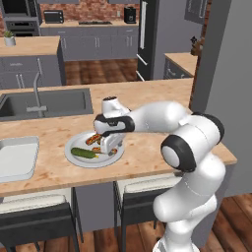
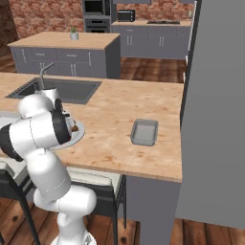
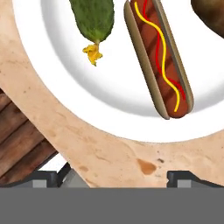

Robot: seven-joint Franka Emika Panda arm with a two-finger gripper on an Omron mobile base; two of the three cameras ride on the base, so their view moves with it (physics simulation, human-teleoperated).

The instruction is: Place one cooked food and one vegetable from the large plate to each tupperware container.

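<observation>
- Step in hand, as judged: picking a first item off the large plate [image 1: 78, 160]; nothing is held yet.
- Gripper [image 1: 109, 147]: hangs low over the plate's right part, jaws spread wide with nothing between them; the right dark fingertip stands over bare worktop [image 3: 113, 153] just outside the plate rim in the hand view, the left one past the worktop's edge.
- Advice: shift the hand further over the plate until the hot dog [image 3: 158, 57] lies between the tips, turn the wrist so the jaws close across its narrow width rather than along its length, then lower and close at mid-length. Keep clear of the cucumber [image 3: 93, 17] just beside it.
- Large plate: round, pale, raised rim; on the near part of the worktop, in front of the sink [image 1: 49, 103].
- Hot dog: brown sausage in a tan bun, wavy yellow and red lines on top; lies flat on the plate.
- Cucumber: dark green, bumpy skin, a withered yellow blossom at one end; lies flat, apart from the hot dog.
- Further brown item [image 3: 212, 17]: at the frame edge, too cropped to name.
- Tupperware containers: one tray [image 1: 17, 157] left of the plate; the other [image 2: 144, 132] well to the right; both look empty.
</observation>
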